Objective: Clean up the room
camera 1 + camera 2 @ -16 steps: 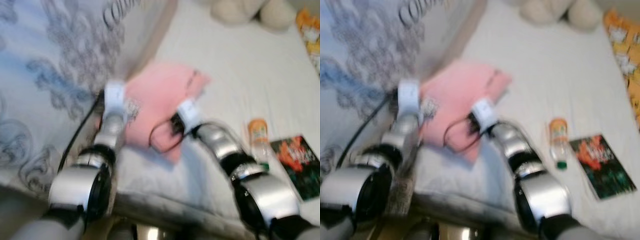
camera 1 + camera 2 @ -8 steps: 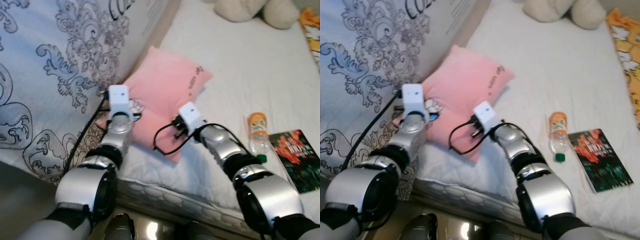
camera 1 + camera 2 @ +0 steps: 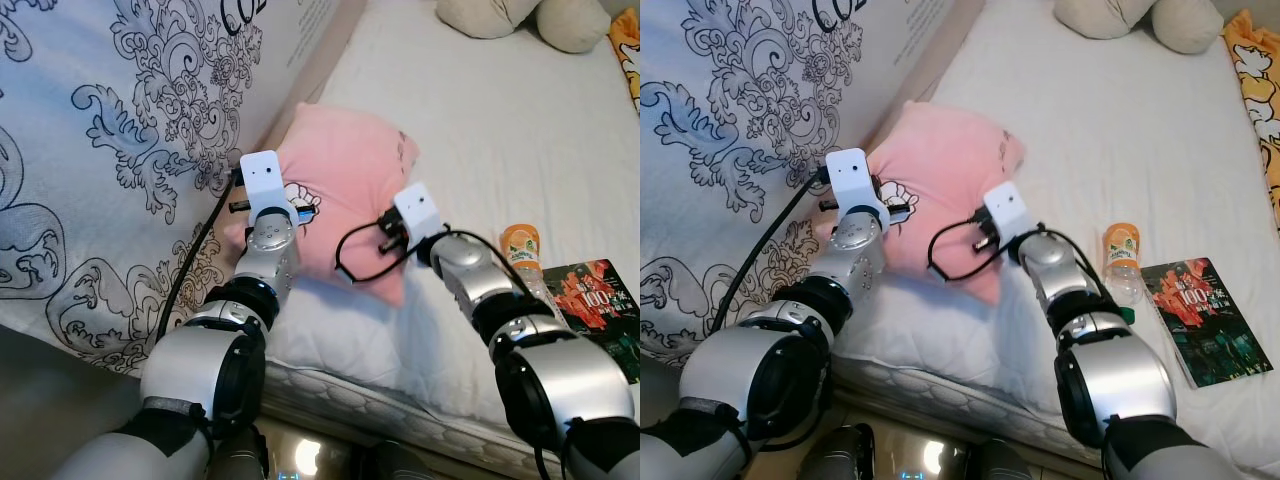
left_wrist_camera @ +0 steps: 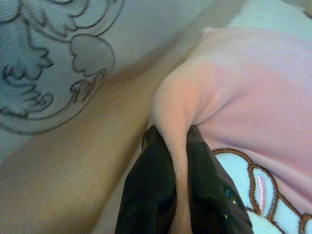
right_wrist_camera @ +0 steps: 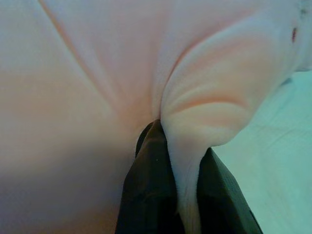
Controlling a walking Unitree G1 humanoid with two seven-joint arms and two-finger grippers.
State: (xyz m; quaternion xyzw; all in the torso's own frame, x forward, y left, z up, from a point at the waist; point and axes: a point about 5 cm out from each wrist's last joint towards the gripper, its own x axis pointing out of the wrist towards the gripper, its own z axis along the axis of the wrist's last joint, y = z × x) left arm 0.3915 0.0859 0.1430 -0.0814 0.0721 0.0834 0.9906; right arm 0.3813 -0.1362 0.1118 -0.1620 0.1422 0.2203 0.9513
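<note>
A pink pillow [image 3: 345, 190] is held at the edge of the white bed [image 3: 480, 110], beside a patterned bedcover [image 3: 110, 140]; a fold of it is pinched between the closed fingers of the left gripper [image 4: 176, 146], and another fold is clamped by the right gripper [image 5: 181, 141]. Near the right arm, an orange-labelled bottle [image 3: 522, 252] lies next to a book [image 3: 600, 305] on whose cover "100" can be read. Large dark letters at the bedcover's top are cut off and cannot be read.

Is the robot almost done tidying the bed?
Not yet. Both grippers, left and right, are pinching the pink pillow. The bottle and the book are left lying on the bed.
</note>
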